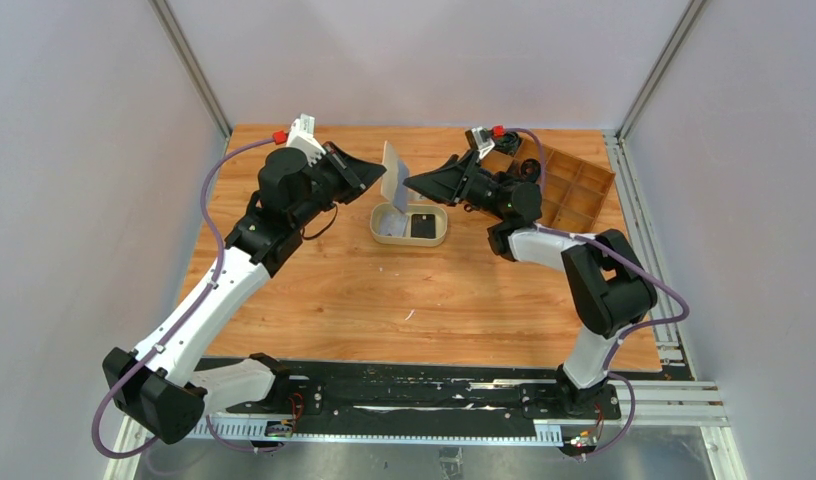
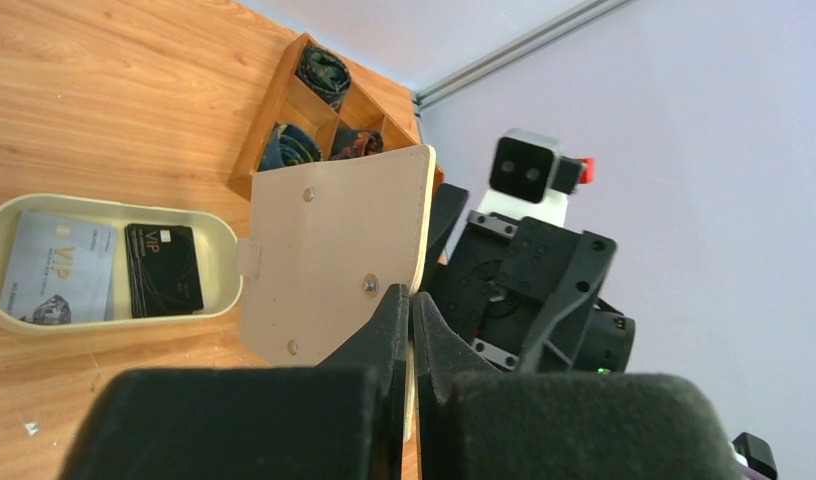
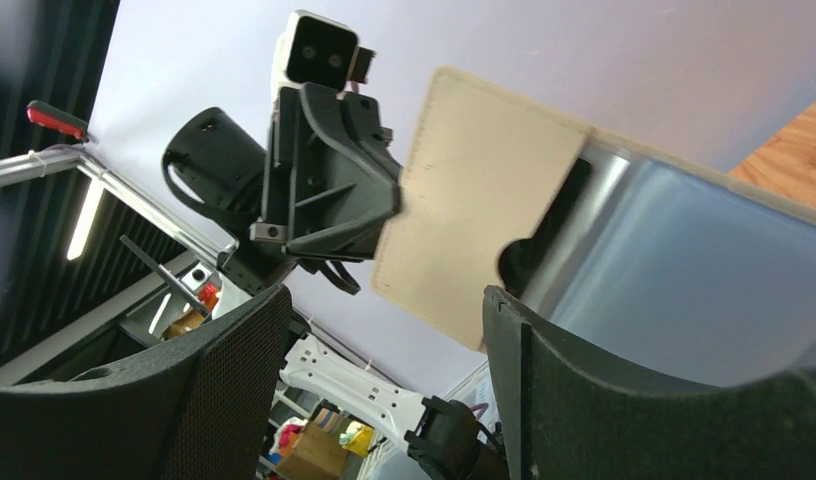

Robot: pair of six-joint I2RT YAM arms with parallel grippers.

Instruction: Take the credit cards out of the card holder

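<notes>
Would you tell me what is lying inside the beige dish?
A pale card and a black card lie flat in the dish; anything beneath them is covered.

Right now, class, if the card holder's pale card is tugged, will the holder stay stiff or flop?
Probably fairly stiff: the card holder stands flat and unbent though the left gripper pinches only one edge. Likely light, since that small pinch carries it. It may pivot in that grip.
</notes>
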